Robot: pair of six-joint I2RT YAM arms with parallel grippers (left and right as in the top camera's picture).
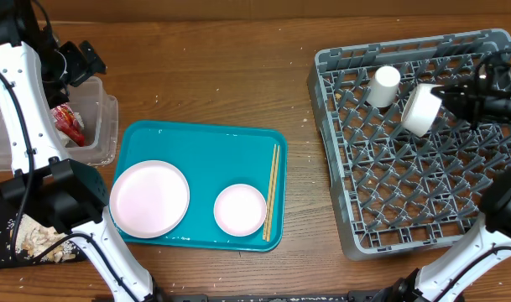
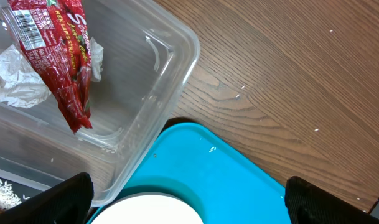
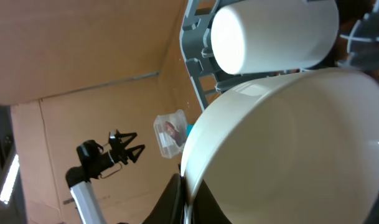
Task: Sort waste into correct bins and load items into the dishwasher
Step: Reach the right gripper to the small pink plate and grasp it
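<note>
My right gripper [image 1: 446, 94] is shut on the rim of the white bowl [image 1: 419, 109], holding it tilted over the grey dish rack [image 1: 339, 201]; the bowl fills the right wrist view [image 3: 289, 149], with my fingers [image 3: 188, 199] pinching its edge. A white cup [image 1: 384, 85] lies in the rack [image 3: 273, 34]. My left gripper [image 2: 189, 199] is open and empty above the teal tray corner, beside the clear tub [image 1: 104, 126]. The tub holds the red wrapper [image 2: 58, 56] and the white tissue [image 2: 15, 81]. The pink plate [image 1: 149, 198], the small white dish [image 1: 240, 210] and the chopsticks [image 1: 272, 191] lie on the teal tray [image 1: 205, 138].
The black tray [image 1: 3, 239] with white rice scraps [image 1: 37, 235] sits at the front left, partly behind my left arm. My left arm shows far off in the right wrist view. The carrot is not in view.
</note>
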